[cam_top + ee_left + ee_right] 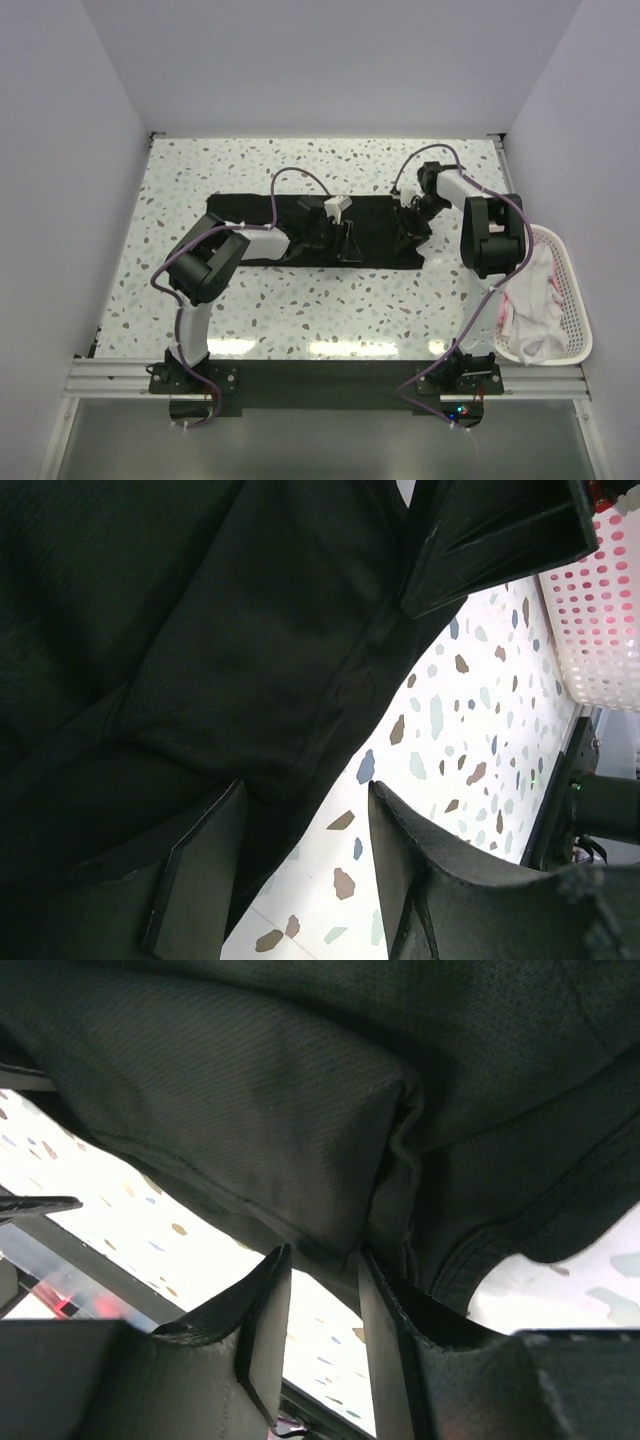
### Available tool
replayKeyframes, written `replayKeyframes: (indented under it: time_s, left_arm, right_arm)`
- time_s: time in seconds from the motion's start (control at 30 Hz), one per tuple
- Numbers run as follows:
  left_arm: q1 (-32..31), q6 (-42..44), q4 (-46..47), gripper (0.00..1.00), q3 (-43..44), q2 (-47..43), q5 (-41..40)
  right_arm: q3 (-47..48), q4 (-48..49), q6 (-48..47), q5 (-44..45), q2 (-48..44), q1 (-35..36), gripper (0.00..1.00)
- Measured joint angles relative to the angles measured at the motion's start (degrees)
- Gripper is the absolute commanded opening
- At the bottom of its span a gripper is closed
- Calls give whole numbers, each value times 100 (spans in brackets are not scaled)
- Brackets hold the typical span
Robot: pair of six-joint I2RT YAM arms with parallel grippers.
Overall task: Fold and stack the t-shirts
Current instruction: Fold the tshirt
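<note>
A black t-shirt [250, 225] lies spread across the middle of the speckled table. My left gripper [345, 243] is over the shirt's near edge, right of centre. In the left wrist view it [306, 785] is open, one finger over the black fabric [200, 630] and the other over bare table. My right gripper [412, 224] is at the shirt's right end. In the right wrist view it [323, 1250] is part open and closing on a bunched fold of the black fabric [250, 1090], which is raised with table showing under it. White and pink shirts [530, 300] lie in the basket.
A white slatted basket [575, 300] stands at the table's right edge beside the right arm's base; it also shows in the left wrist view [600, 610]. Light walls close in the table at left, back and right. The right arm's dark gripper body [480, 540] is close to my left gripper.
</note>
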Motion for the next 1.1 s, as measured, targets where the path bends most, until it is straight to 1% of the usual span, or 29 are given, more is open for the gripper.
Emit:
replayKeyframes:
  time_s: [0.03, 0.13, 0.17, 0.23, 0.27, 0.33, 0.37, 0.43, 0.67, 0.93, 1.03, 1.07, 1.1]
  left_arm:
    - [0, -52, -2, 57, 0, 0, -17]
    - [0, -109, -17, 57, -2, -13, -81]
    - [0, -114, -26, 57, -2, -22, -107]
    - [0, -122, -52, 57, -4, -35, -155]
    - [0, -149, -68, 57, -4, -39, -190]
    - [0, -195, -111, 57, -4, -66, -260]
    - [0, -197, -140, 57, -9, -90, -304]
    - [0, -195, -190, 57, -39, -160, -422]
    - [-39, -195, -367, 54, -44, -214, -579]
    - [-136, -195, -422, 45, 7, -212, -590]
    - [-146, -192, -413, 37, 31, -212, -590]
    - [-146, -192, -411, 31, 37, -212, -590]
    - [-146, -197, -404, 28, 39, -212, -590]
  right_arm:
    - [0, 9, 4, 0, 24, 0, 34]
    - [0, 11, 7, -2, 90, -2, 25]
    - [0, 7, 17, -4, 105, -4, 20]
    - [0, 4, 15, -7, 116, -13, 15]
    - [0, 0, 20, -9, 116, -15, 11]
    - [2, -7, 15, -15, 116, -20, 8]
    - [2, -7, 15, -17, 116, -20, 3]
    - [2, -11, 7, -20, 116, -20, 0]
    - [4, -39, 0, -57, 116, -22, 0]
    - [173, -170, -20, -389, 116, -22, 0]
    - [203, -227, -24, -511, 116, -24, 0]
    - [216, -247, -26, -544, 116, -24, 0]
    - [236, -273, -31, -588, 116, -24, 0]
